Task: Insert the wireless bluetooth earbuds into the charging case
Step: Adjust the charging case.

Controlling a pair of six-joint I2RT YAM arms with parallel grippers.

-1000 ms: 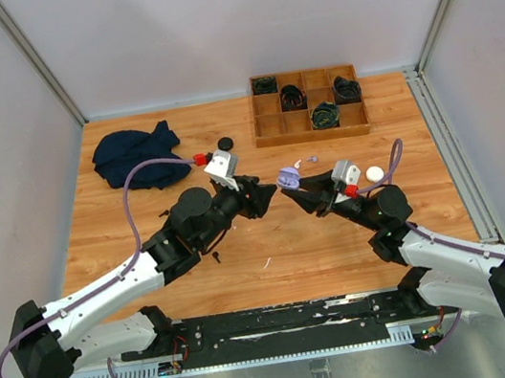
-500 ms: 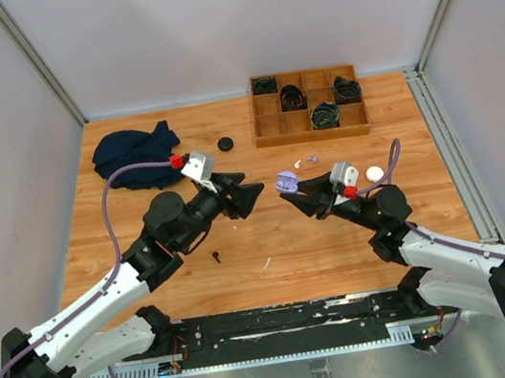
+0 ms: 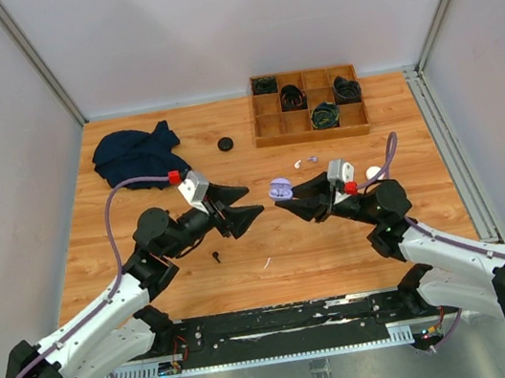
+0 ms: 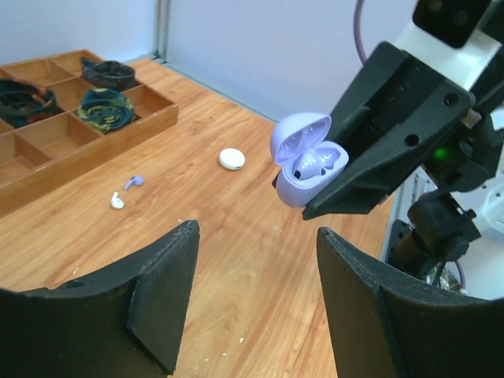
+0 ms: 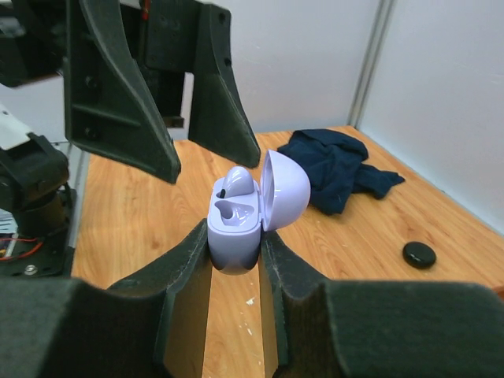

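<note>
right gripper (image 5: 235, 236): clamped on open pale purple charging case (image 4: 303, 169), held above table (image 3: 320, 245) | left gripper (image 4: 256, 236): spread, empty, facing case | purple earbud (image 4: 134, 182): flat beside white earbud (image 4: 116, 201), beyond case toward tray (image 4: 79, 161), nearer right arm; stem direction too small to tell

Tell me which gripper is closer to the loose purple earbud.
Right. The right gripper, shut on the case, hangs just short of the earbud; the left gripper, open, is farther, off to its left.
</note>
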